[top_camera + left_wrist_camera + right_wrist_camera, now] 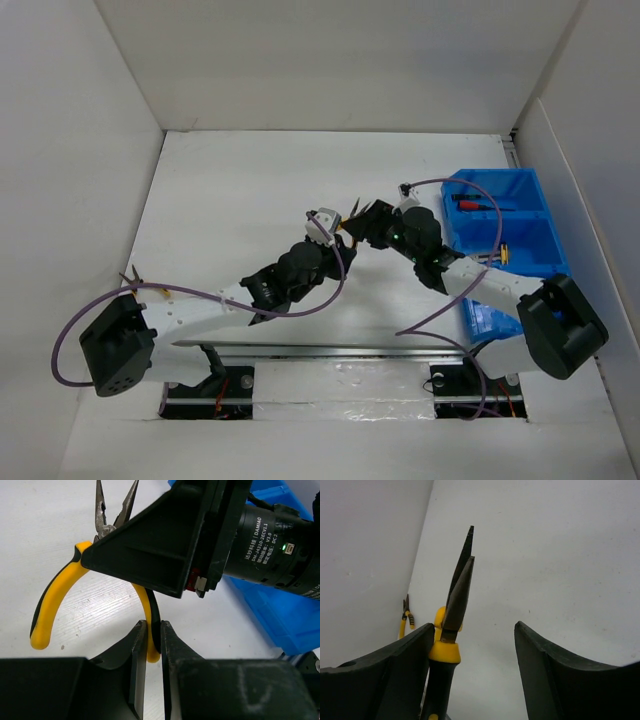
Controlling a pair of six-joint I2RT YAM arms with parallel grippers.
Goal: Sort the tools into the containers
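Left end effector (152, 630) is clamped on one yellow handle of the pliers (55, 605), mid-bench (250, 180). Right end effector (474, 625) stands apart around their joint (gap on one side). A blue bin (540, 245) sits at the right.

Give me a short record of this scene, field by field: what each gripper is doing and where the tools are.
left gripper: shut on one handle of the yellow-handled pliers
right gripper: open, its fingers on either side of the same pliers
blue bin: at the table's right side
red-handled screwdriver: in the bin's far compartment
second pliers: on the table by the left wall, not held
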